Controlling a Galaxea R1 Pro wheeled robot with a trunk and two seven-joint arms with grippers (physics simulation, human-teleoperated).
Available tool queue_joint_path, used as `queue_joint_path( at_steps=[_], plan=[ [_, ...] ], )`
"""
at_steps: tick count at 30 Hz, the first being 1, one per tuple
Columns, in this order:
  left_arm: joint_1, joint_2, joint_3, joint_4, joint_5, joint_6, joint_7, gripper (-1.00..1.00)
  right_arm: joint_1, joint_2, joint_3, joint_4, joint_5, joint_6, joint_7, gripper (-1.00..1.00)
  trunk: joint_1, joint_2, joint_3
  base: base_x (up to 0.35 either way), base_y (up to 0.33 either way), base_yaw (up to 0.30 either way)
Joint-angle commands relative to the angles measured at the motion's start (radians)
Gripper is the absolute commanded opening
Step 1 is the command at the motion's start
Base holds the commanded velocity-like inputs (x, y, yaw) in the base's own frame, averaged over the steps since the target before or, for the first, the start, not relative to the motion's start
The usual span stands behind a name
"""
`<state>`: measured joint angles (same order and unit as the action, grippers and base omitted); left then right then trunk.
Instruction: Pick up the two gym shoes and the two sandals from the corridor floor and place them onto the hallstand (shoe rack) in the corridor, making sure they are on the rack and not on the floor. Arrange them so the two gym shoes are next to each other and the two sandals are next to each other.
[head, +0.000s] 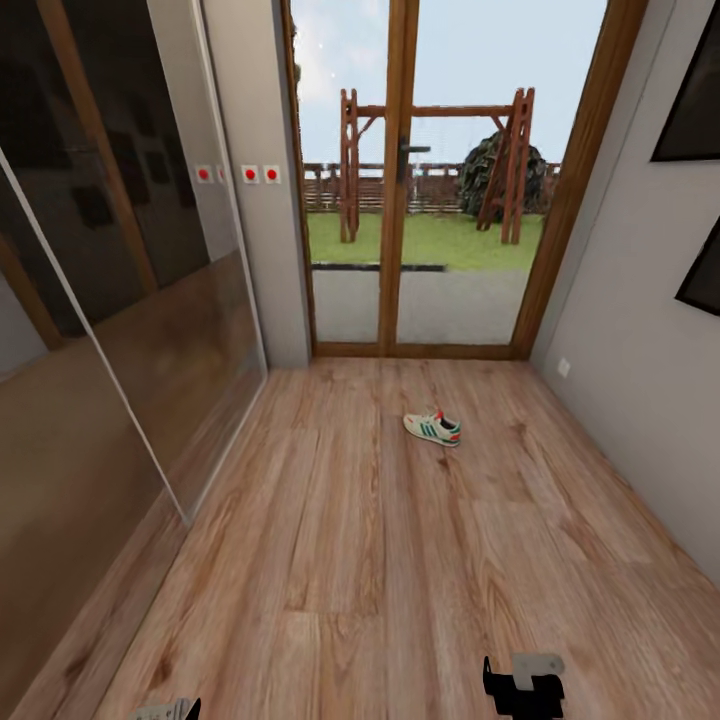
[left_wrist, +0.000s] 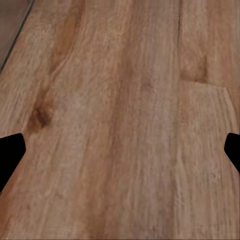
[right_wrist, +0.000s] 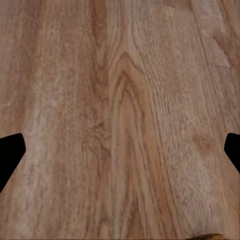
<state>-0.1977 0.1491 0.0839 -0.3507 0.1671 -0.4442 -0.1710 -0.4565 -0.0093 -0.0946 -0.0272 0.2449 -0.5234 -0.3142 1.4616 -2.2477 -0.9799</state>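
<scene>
A single gym shoe (head: 432, 427) lies on the wood-plank corridor floor (head: 340, 560), out in the open at the far middle of the hallway, a little right of centre and well short of the glass double door (head: 420, 200). The shoe is white with green side stripes and a red touch at the heel, and it rests on its sole, angled across the boards. Beyond the door panes I see a lawn, a fence and a wooden swing frame (head: 435, 160). A long mirrored wardrobe (head: 110, 300) runs down the left side; a pale wall with dark picture frames (head: 695, 100) closes the right.

My right gripper (head: 523, 686) shows at the near edge of the head view, low and well apart from the shoe. A corner of my left gripper (head: 168, 711) peeks in at the near left. Through both wrist cameras my jaws stand wide apart, the black fingertips (left_wrist: 11, 152) of the left and the black fingertips (right_wrist: 11, 152) of the right at opposite edges, holding nothing, bare floorboards between them.
</scene>
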Motion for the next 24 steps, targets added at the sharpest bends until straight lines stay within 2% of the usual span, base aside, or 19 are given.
queue_joint_path(
  at_steps=[1, 24],
  plan=[
    [0.000, 0.000, 0.004, 0.001, 0.009, -0.001, -0.010, 1.00, -0.001, 0.000, -0.008, 0.001, 0.011, -0.003, -0.003, 1.00, 0.000, 0.000, -0.001, 0.334, 0.000, 0.000],
    [0.000, 0.000, 0.004, 0.001, 0.009, -0.001, -0.010, 1.00, -0.001, 0.003, -0.008, 0.001, 0.010, -0.003, -0.005, 1.00, 0.000, 0.000, -0.001, 0.334, 0.000, 0.000]
  ],
)
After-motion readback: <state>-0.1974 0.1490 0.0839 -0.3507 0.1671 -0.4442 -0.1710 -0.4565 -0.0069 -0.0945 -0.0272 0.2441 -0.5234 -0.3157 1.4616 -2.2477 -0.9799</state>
